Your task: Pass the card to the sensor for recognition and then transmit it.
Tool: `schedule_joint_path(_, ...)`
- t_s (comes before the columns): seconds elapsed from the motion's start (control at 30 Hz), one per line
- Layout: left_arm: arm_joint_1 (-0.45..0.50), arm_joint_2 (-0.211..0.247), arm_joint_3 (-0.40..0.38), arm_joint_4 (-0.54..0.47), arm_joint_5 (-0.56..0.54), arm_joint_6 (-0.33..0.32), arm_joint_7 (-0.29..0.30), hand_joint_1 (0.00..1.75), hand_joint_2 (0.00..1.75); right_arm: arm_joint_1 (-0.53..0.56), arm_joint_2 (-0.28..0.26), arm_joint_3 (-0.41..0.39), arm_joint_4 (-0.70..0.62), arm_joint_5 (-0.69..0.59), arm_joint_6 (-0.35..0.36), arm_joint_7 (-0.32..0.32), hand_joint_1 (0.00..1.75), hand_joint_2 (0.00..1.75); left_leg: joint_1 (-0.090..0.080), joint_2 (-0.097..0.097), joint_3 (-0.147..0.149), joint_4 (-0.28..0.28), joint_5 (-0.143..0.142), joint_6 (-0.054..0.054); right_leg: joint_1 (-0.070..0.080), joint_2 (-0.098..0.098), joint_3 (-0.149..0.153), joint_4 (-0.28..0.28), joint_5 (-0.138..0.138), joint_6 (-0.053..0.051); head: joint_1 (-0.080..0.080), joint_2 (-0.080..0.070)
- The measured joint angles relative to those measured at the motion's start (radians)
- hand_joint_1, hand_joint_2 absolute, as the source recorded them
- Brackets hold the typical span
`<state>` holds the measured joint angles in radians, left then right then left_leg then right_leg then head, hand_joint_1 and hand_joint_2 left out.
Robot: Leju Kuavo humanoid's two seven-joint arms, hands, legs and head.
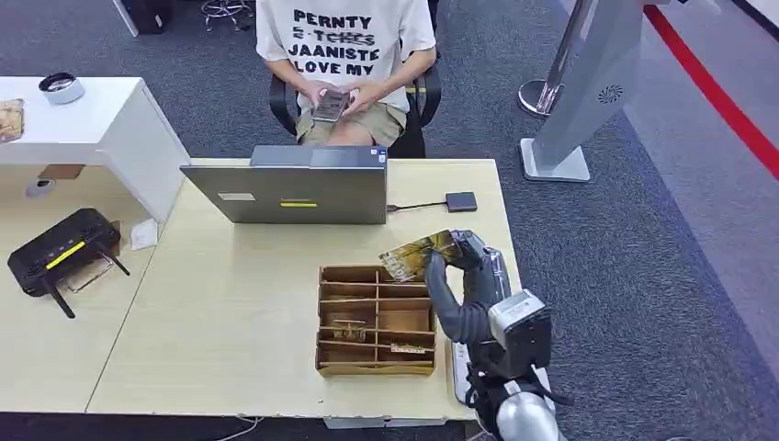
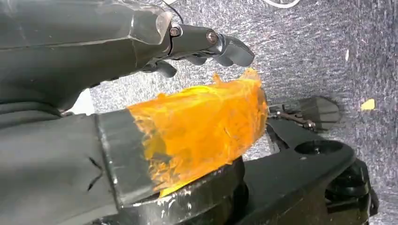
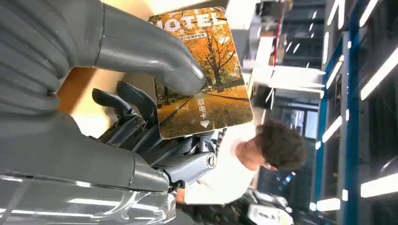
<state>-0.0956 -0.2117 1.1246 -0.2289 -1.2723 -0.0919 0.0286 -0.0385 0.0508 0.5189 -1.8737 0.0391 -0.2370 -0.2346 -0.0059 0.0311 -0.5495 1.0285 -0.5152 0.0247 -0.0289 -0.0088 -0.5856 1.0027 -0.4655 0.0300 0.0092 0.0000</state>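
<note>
The right hand [image 1: 457, 266] is raised above the worktop's [image 1: 230, 312] right side, near the back right corner of a wooden tray [image 1: 377, 320], and it grips a card [image 1: 420, 255]. Up close, the thick thumb [image 3: 155, 61] presses on the card's printed face while darker fingers [image 3: 133, 105] back it from behind. The card [image 3: 204, 70] shows an autumn tree scene with "HOTEL" along one edge, and it sits tilted in the grip, clear of the worktop. The tray is split into compartments, with a few small items lying in the nearer ones. Beyond it stands a laptop [image 1: 294, 188], and a small dark box [image 1: 461, 201] on a cable lies beside it. A person [image 1: 344, 64] sits behind the worktop holding something. The left hand [image 2: 197, 44] hangs over grey carpet; its fingers are open and grasp nothing.
</note>
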Motion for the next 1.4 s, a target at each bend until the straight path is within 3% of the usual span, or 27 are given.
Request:
schedule_joint_path(0.4, 0.001, 0.008, 0.02, 0.0, 0.023, 0.0, -0.008, 0.0, 0.0, 0.102, -0.005, -0.116, -0.059, -0.11, 0.053, -0.011, 1.75, 1.75, 0.0, 0.0, 0.0, 0.0, 0.0, 0.0, 0.0, 0.0, 0.0, 0.0, 0.0, 0.0, 0.0, 0.0)
schedule_joint_path(0.83, 0.003, 0.012, 0.033, 0.0, 0.045, 0.0, -0.01, 0.0, 0.0, 0.197, -0.014, -0.211, -0.07, -0.058, 0.031, 0.016, 1.75, 1.75, 0.0, 0.0, 0.0, 0.0, 0.0, 0.0, 0.0, 0.0, 0.0, 0.0, 0.0, 0.0, 0.0, 0.0)
schedule_joint_path(1.4, 0.006, 0.016, 0.05, 0.0, 0.058, 0.002, -0.01, 0.0, 0.0, 0.251, -0.022, -0.249, -0.033, 0.011, 0.016, 0.076, 1.75, 1.75, 0.0, 0.0, 0.0, 0.0, 0.0, 0.0, 0.0, 0.0, 0.0, 0.0, 0.0, 0.0, 0.0, 0.0)
